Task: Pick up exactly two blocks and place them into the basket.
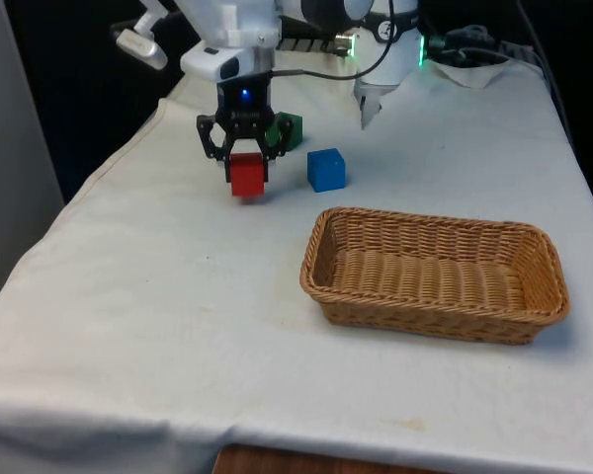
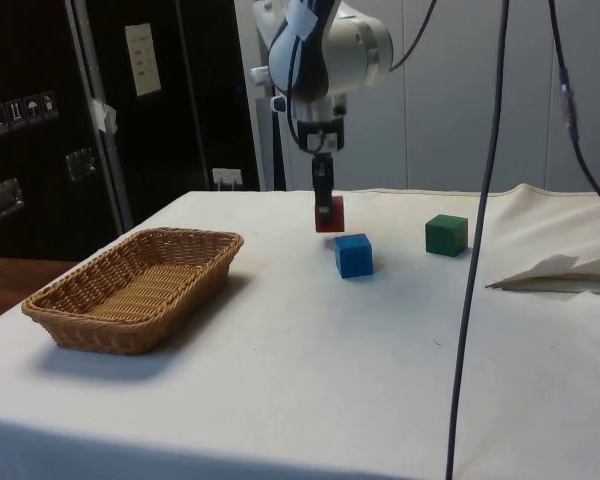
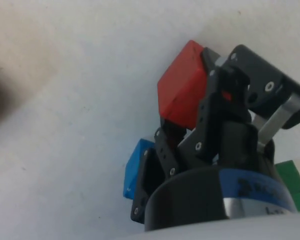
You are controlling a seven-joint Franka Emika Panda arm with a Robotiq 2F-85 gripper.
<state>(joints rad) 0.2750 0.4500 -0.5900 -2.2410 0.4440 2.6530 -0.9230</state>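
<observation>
The tool point(image 1: 245, 158) was clamped on the red block point(image 1: 247, 175) just above the surface point(image 1: 178, 296), near the blue block point(image 1: 326, 169) and the green block point(image 2: 446, 235).

Table, white cloth point(image 1: 178, 326). On it: wicker basket point(image 1: 436, 311), blue block point(image 1: 326, 169), green block point(image 2: 446, 235), folded white paper point(image 2: 560, 275) at the robot's end.
</observation>
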